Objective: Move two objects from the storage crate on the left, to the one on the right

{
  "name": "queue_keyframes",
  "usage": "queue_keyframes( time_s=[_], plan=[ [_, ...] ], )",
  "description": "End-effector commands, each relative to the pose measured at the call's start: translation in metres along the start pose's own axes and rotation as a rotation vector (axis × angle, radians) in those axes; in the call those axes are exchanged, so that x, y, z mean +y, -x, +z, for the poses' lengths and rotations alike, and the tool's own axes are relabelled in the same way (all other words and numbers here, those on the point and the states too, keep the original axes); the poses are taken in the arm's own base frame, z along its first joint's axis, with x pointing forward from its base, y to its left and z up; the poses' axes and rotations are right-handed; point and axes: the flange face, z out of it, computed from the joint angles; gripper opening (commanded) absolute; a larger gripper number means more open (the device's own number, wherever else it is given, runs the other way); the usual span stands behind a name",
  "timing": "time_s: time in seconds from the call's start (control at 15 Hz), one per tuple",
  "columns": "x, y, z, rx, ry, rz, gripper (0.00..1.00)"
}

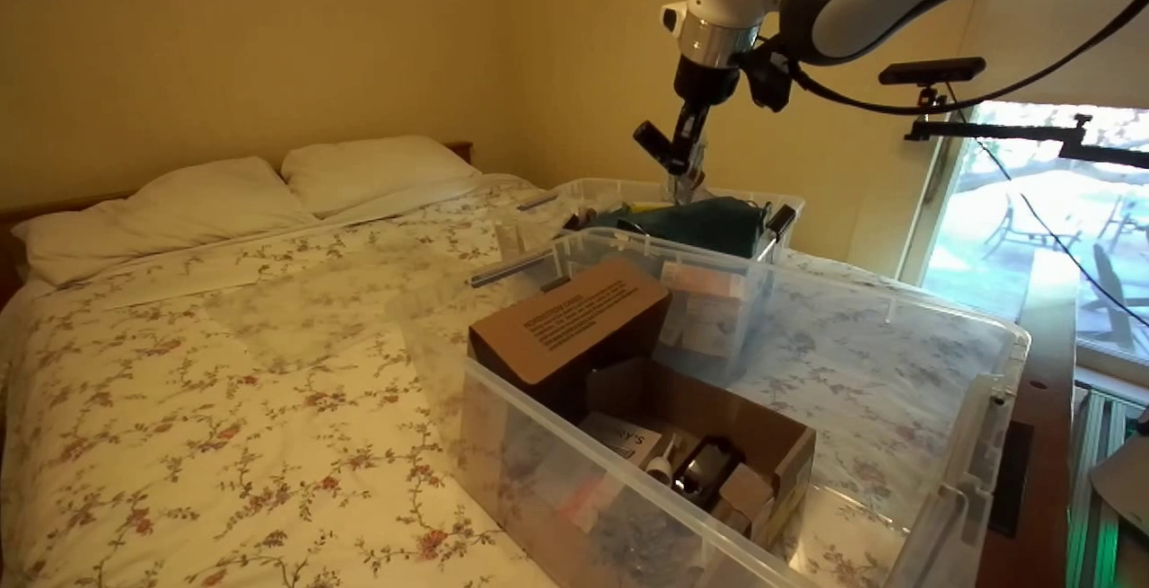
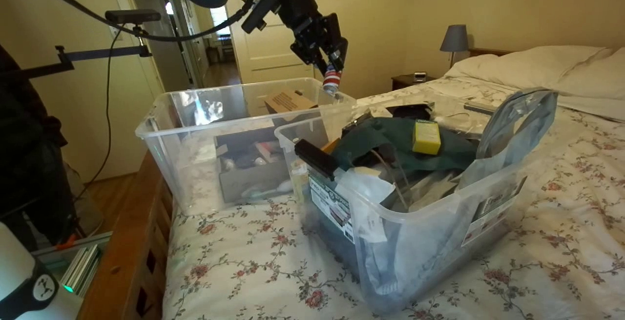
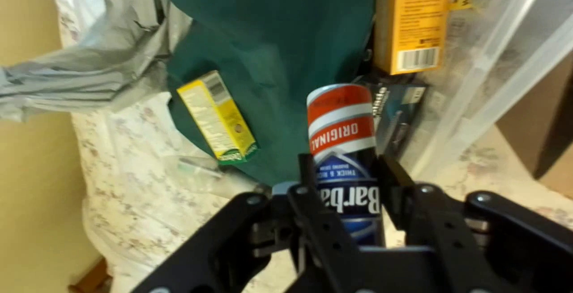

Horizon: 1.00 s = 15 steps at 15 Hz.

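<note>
My gripper (image 3: 347, 172) is shut on a red, white and blue Barbasol can (image 3: 340, 121). The can also shows below the gripper (image 2: 330, 65) in an exterior view (image 2: 332, 83). The gripper (image 1: 687, 179) holds it raised over the clear crate (image 1: 664, 248) with a dark green cloth, which also shows in an exterior view (image 2: 405, 216). A yellow box (image 2: 426, 138) lies on that cloth; it also shows in the wrist view (image 3: 217, 116). The second clear crate (image 2: 219, 124) holds cardboard boxes and also shows in an exterior view (image 1: 574, 433).
A brown cardboard box (image 1: 574, 323) stands in the second crate beside an open box (image 1: 763, 417) with small items. An orange box (image 3: 416, 24) and grey plastic bag (image 2: 512, 119) are in the cloth crate. Both crates stand close together on a floral bed (image 2: 254, 261).
</note>
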Motion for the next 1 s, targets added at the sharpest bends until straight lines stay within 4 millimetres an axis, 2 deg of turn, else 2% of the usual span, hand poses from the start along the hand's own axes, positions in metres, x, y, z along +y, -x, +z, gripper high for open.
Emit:
queue_keyframes(
  time_s=[0.0, 0.07, 0.13, 0.27, 0.47, 0.73, 0.8, 0.93],
  plan=[
    [0.027, -0.007, 0.011, -0.055, 0.137, 0.141, 0.14],
    [0.031, -0.006, 0.016, -0.082, 0.173, 0.176, 0.64],
    [0.033, -0.005, 0.019, -0.112, 0.209, 0.211, 0.65],
    [0.030, -0.003, 0.022, -0.184, 0.264, 0.261, 0.77],
    [0.009, -0.001, 0.018, -0.244, 0.265, 0.228, 1.00],
    [-0.063, 0.008, -0.004, -0.188, 0.064, 0.031, 1.00],
    [-0.097, 0.018, -0.011, -0.179, 0.025, -0.006, 1.00],
    [-0.143, 0.032, -0.017, -0.156, -0.056, -0.080, 1.00]
  ],
)
